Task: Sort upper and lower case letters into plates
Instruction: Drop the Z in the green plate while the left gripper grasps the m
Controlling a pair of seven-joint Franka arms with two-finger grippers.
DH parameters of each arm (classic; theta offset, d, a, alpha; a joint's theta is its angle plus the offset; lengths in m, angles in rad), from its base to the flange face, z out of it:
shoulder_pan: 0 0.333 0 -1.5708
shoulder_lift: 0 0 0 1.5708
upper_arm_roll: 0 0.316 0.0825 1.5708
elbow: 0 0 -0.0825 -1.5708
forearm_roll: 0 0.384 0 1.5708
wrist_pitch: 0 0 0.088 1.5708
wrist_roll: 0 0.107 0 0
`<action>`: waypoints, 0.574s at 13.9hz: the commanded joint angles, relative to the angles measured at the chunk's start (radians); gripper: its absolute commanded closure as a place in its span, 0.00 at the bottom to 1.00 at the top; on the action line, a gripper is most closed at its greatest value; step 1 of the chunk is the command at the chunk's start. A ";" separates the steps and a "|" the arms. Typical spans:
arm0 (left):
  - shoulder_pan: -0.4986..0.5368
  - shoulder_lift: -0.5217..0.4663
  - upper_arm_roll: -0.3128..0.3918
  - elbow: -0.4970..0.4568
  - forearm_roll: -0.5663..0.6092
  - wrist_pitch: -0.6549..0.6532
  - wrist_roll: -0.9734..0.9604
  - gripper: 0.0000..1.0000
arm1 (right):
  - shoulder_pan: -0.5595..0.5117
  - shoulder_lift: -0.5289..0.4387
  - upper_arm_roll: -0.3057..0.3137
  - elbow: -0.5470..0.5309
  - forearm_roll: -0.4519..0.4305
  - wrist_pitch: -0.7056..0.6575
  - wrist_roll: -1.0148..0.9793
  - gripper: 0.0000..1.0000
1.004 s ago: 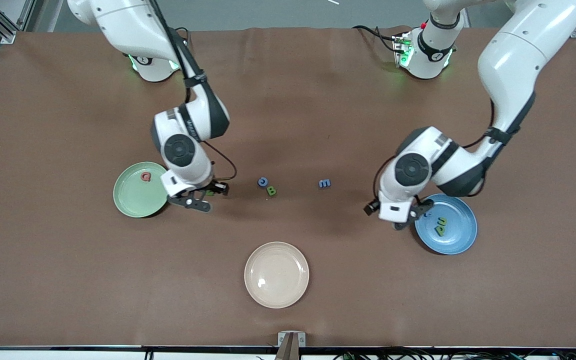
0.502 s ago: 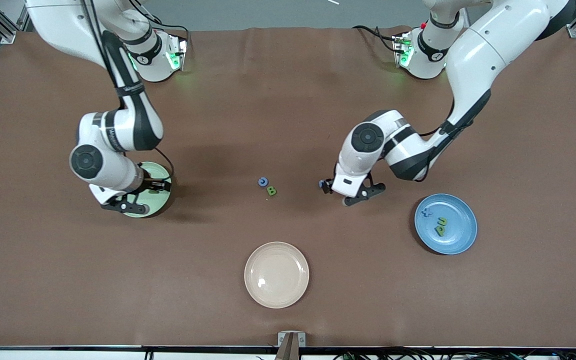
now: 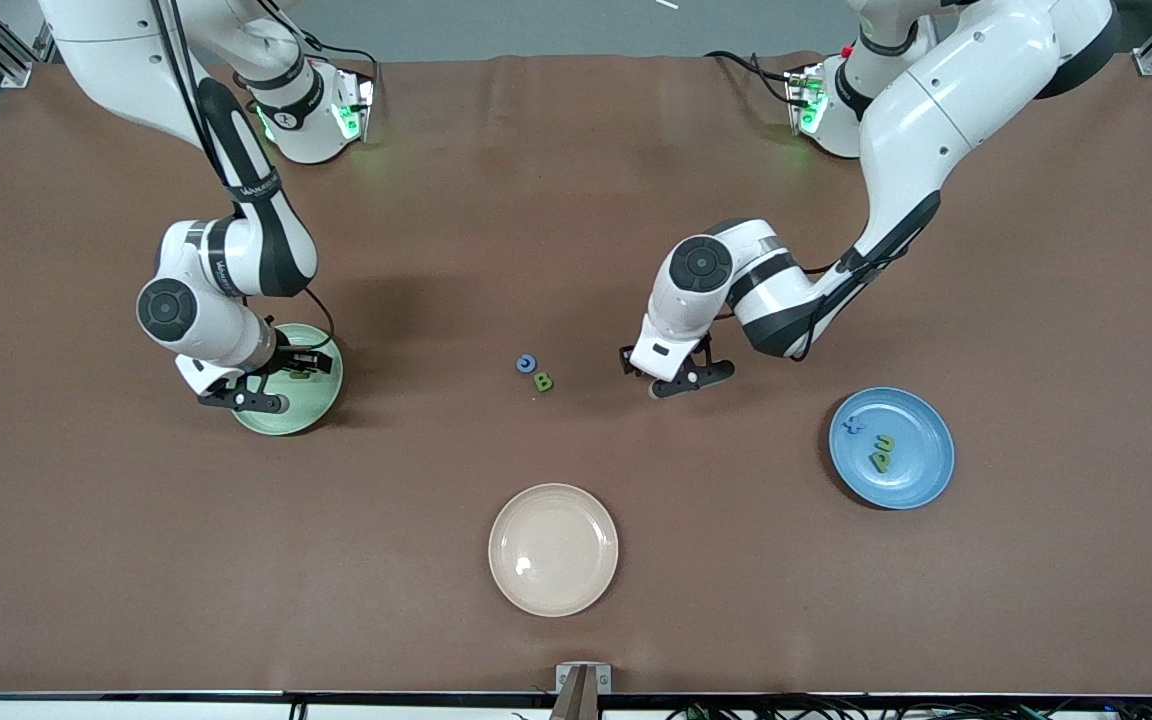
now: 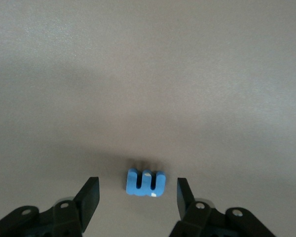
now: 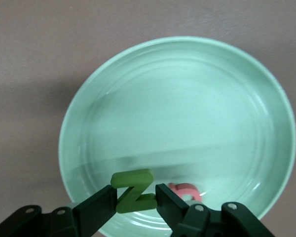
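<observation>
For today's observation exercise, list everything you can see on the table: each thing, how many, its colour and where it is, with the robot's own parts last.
mint green plate: one, toward the right arm's end of the table.
pink letter: one, in the mint green plate.
green N: one, held over the mint green plate.
blue G and green B: one each, side by side mid-table.
blue m: one, on the cloth under the left claw.
blue plate: one, toward the left arm's end.
letters in it: blue x, two green ones.
cream plate: one, nearest the front camera.
right claw: shut on the N.
left claw: open, astride the m.
</observation>
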 commanded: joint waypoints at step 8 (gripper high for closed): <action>-0.081 0.024 0.074 0.021 0.026 0.049 -0.016 0.39 | 0.015 0.042 0.005 -0.015 0.026 0.017 -0.012 0.67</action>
